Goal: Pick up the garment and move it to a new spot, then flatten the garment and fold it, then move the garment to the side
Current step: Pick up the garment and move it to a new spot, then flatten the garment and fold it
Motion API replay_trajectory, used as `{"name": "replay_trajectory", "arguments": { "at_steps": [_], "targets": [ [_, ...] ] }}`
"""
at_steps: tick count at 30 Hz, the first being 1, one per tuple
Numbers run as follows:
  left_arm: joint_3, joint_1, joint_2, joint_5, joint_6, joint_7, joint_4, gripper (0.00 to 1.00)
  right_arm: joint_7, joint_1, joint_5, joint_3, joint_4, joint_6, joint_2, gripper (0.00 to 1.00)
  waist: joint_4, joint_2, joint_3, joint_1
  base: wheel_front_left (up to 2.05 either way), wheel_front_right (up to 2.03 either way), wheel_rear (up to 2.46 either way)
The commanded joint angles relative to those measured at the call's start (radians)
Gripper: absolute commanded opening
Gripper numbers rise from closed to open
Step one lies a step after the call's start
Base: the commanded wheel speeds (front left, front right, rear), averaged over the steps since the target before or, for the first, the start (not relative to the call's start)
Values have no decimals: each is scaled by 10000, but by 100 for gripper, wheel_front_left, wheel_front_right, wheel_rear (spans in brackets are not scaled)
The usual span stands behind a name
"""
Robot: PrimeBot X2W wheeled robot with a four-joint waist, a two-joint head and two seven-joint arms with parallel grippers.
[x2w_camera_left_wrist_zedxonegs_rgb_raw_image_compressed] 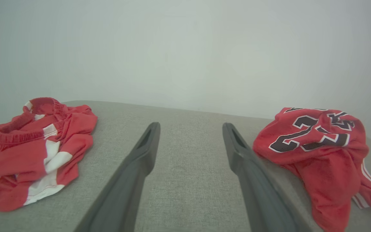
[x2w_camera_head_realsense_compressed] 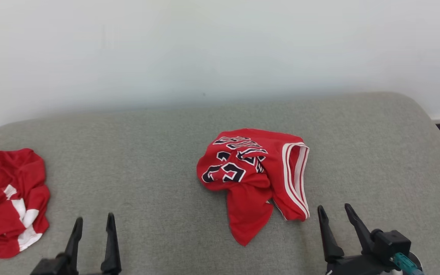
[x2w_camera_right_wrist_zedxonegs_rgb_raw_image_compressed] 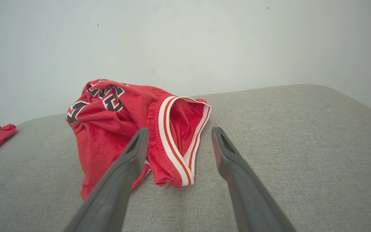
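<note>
The red jersey (x2w_camera_head_realsense_compressed: pixel 252 172) is being left crumpled mid-way along the cushion (x2w_camera_head_realsense_compressed: pixel 147 152), the left gripper (x2w_camera_head_realsense_compressed: pixel 94 217) and right gripper (x2w_camera_head_realsense_compressed: pixel 334 207) being held spread and empty, with flattening, folding and setting aside judged outstanding.

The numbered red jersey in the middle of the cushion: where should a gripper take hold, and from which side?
Likely the striped trim of the jersey, on its right edge. That band stands up as an open loop off the grey cushion, offering a raised fold to pinch. The open right gripper sits just beside it, so approach from the robot's right, low and forward.
</note>
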Motion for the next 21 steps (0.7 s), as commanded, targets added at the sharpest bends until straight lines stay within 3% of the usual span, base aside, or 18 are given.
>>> {"name": "replay_trajectory", "arguments": {
  "at_steps": [1, 10, 21],
  "targets": [
    [114, 323, -54, 91, -55, -11, -98, 100, -78, 149, 27, -158, 74, -25, -19, 100, 269, 0, -277, 0, 0, 0, 0],
    [381, 1074, -240, 409, -142, -12, -385, 100, -149, 290, 52, -483, 375, -25, -14, 100, 185, 0, -268, 0, 0, 0, 0],
    [383, 816, -370, 332, -209, -11, -418, 100, -66, -54, 252, -363, 609, -25, -16, 100, 206, 0, -139, 0, 0, 0, 0]
  ]
}}
